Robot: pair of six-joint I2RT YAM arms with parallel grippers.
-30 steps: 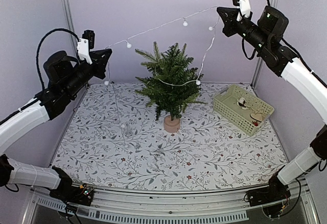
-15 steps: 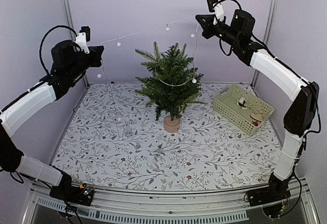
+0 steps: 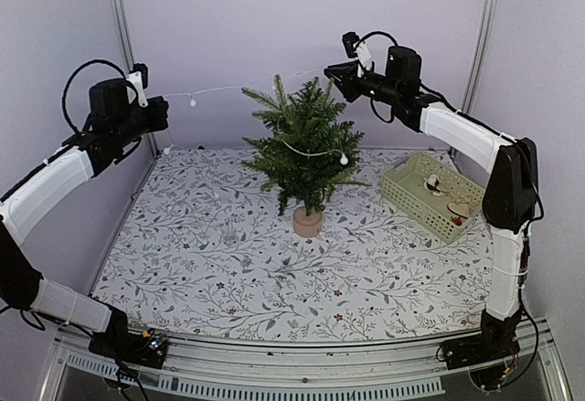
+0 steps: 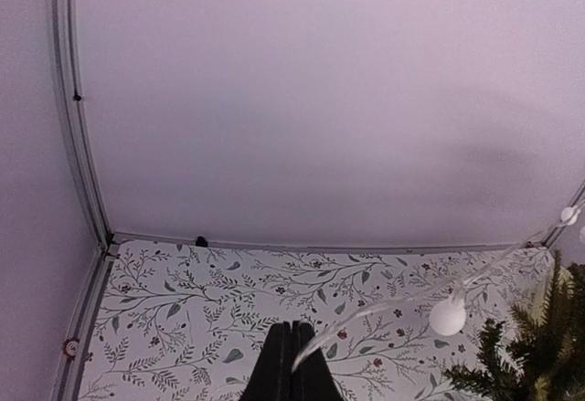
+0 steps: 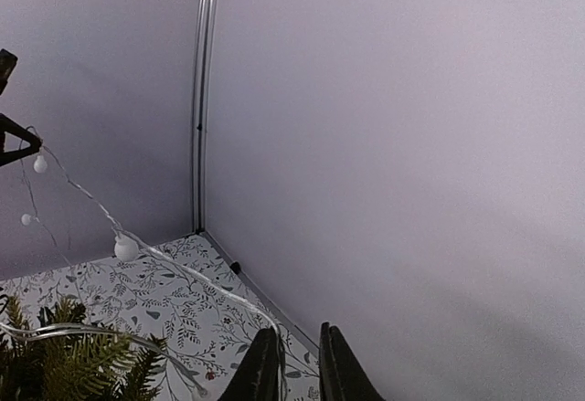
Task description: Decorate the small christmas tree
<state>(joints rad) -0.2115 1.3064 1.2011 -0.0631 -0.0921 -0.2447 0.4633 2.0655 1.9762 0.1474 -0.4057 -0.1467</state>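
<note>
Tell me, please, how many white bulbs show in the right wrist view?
3: one bulb at the far left edge, a second just below it, a third further along the light string. Others may be hidden.

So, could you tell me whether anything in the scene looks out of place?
Only the light string: it hangs in mid-air from the left gripper to the right gripper, only partly draped on the small christmas tree. The green basket sits at an angle.
</note>
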